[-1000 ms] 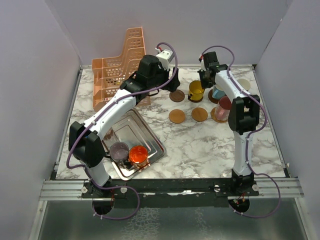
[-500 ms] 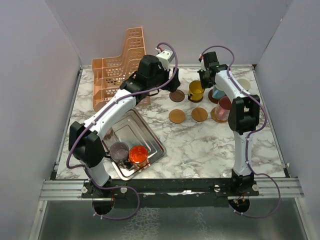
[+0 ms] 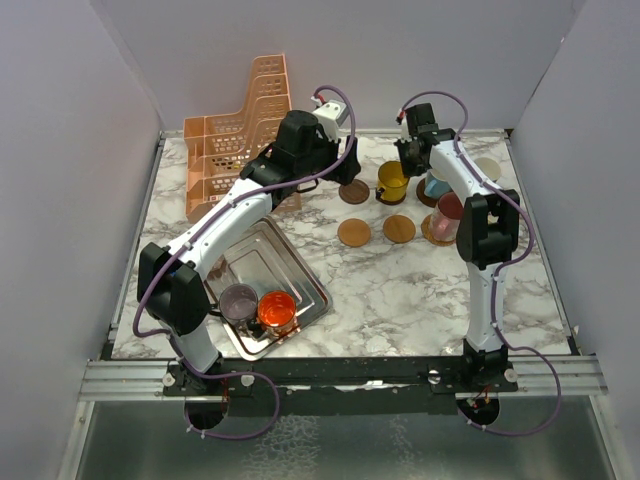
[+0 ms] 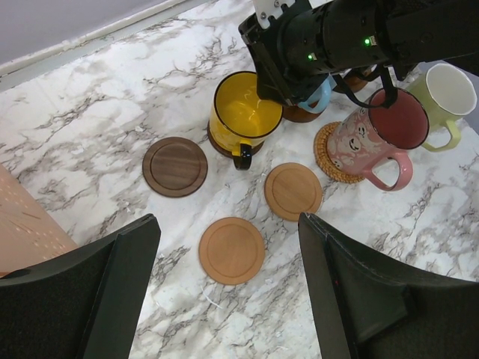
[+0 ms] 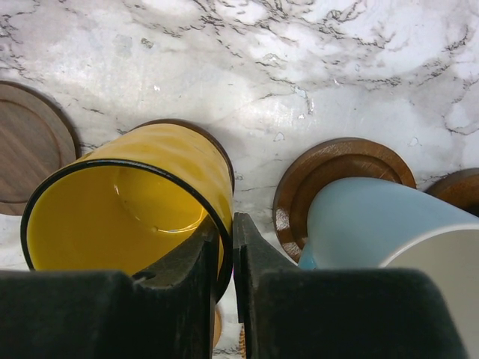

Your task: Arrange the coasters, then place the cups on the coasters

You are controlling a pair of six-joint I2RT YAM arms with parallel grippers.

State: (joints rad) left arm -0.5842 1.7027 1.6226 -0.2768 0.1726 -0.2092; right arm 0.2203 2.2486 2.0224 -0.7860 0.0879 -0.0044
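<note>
Right pincer: fingers almost pressed together, pinching the wall of the yellow cup at its rim, one finger inside and one outside. That cup stood at the far middle of the table on a dark coaster, whose edge showed beneath it. Just to its right, a blue cup sat on a brown coaster. My outer finger was close beside the blue cup; I could not tell whether they touched.

Left pincer: spread wide, holding nothing and touching nothing, hanging above the bare coasters. Under it lay a dark rimmed coaster left of the yellow cup, a tan coaster nearer, and a second tan coaster beside it. Right of these, a pink cup stood on a pale patterned coaster, with a cream cup further right.

At the near left, the tray held a grey cup and an orange cup, side by side.

Compared with the overhead view a second before, both arms, every cup and every coaster sat in the same places. I saw no change in either pincer from that view.
</note>
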